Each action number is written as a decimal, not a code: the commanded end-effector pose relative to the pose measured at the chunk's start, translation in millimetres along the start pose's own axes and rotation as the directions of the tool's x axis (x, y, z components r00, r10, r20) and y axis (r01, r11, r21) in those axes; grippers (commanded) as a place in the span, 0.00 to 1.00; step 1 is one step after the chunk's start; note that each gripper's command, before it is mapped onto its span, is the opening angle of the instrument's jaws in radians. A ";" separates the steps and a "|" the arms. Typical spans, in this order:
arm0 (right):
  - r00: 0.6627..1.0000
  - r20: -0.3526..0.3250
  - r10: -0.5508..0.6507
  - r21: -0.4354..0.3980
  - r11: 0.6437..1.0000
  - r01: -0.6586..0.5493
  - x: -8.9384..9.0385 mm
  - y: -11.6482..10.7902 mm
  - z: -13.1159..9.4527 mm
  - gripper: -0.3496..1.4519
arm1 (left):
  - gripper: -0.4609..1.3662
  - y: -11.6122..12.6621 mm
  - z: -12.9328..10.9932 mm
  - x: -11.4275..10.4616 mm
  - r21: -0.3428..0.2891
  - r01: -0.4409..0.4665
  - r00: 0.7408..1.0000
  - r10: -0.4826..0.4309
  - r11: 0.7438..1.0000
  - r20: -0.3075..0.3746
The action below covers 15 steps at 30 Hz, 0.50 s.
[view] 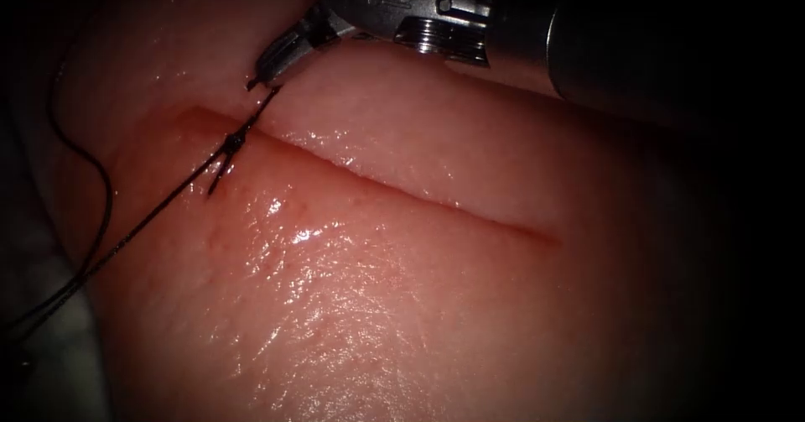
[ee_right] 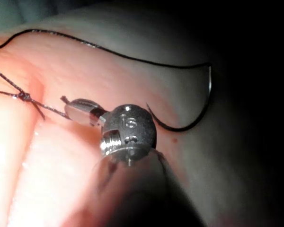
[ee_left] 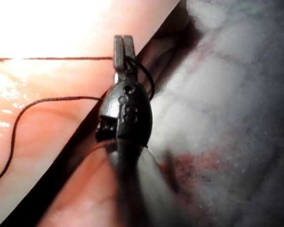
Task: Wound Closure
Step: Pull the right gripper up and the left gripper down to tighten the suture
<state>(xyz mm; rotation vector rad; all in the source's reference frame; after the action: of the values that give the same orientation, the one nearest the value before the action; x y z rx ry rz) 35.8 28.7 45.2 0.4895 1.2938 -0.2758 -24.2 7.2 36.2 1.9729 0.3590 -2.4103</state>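
Right tool (view: 267, 68): enters from the right; jaws together at the tip, apparently nipping a short thread tail just above the knot (view: 236, 143). The knot sits on the cut (view: 402, 189) near its left end, down and left of the jaws; the tail's line runs along that diagonal.

Left tool (ee_left: 123, 48): jaws clamped on the thread (ee_left: 57, 58), which stretches taut away from them.

Needle (ee_right: 206, 101): lies free on the tissue (view: 352, 304), not in it, held by neither tool.
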 end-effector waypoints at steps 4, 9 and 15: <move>1.000 0.015 -0.007 -0.036 0.999 0.007 -0.4 -0.2 -0.2 0.00 | 0.06 2.1 0.2 0.4 -0.002 -0.004 1.000 0.004 1.000 0.004; 0.999 0.032 -0.020 -0.084 0.996 0.022 -1.1 0.0 -0.8 0.00 | 0.06 4.7 1.2 1.6 -0.006 -0.006 1.000 0.006 1.000 0.001; 0.997 0.073 -0.029 -0.180 0.983 0.042 -2.2 0.3 -2.1 0.00 | 0.06 6.4 2.7 3.6 -0.015 -0.006 1.000 0.005 1.000 -0.013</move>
<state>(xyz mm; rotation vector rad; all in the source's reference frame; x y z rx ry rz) 33.4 29.9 47.1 0.3000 1.2447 -0.1996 -26.7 0.9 32.0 1.9816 0.3702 -2.3830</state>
